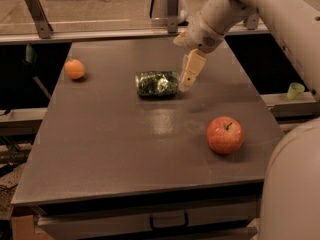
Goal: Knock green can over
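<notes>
Gripper next to a toppled can, knock looks done

Gripper (187, 82) sits in upper centre-right of frame, pointing down and left off the pale arm (225, 9) that comes in from the top right. Clenched or released: released, fully open. It is not grasping anything. Its tip is just beside the right end of the green can (158, 83), touching or nearly so; cannot tell which.

Green can lies on its side on the grey table (125, 154), just above frame centre, long axis running left-right. Not upright.

Further out: red apple (225, 134) at lower right of the tabletop, well apart from the can. Small orange fruit (74, 69) near the upper-left edge. Pale-green cup (295, 90) sits off the table on a ledge at the right edge.

Judgement: the knock-over step reads as complete, since the can is already down. Next move likely calls for only a clean pull-back, up and right, away from the can. Main risk is brushing the can on the way out and rolling it toward the table edge.
</notes>
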Robot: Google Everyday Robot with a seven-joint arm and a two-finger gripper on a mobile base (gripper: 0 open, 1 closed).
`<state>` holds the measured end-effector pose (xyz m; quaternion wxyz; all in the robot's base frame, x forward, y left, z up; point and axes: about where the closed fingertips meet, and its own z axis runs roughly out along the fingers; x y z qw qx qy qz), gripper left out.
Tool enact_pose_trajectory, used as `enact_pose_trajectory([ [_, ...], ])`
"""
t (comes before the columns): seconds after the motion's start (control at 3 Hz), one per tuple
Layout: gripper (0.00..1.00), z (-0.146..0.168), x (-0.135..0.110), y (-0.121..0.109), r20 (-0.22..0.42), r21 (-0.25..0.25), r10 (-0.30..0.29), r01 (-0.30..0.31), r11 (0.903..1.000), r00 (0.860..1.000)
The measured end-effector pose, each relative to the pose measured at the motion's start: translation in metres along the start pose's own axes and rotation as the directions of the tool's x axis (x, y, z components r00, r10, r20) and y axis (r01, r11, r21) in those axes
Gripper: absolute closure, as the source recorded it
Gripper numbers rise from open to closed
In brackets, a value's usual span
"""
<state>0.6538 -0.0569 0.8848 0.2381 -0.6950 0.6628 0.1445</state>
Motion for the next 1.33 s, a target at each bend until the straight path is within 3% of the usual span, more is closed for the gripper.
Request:
enact_pose_trajectory([
  [0.33, 0.0, -0.051, 0.017, -0.02, 0.164, 0.117, 0.023, -0.042, 0.9923, 0.986],
  [0.67, 0.0, -0.126, 0.041, -0.028, 0.331, 0.269, 0.019, -0.114, 0.9565, 0.943],
  [1.0, 0.0, -0.21, 0.069, -0.015, 0.45, 0.417, -0.006, -0.204, 0.8857, 0.893],
  [1.33, 0.0, -0.223, 0.086, -0.008, 0.458, 0.436, 0.01, -0.235, 0.8688, 0.889],
])
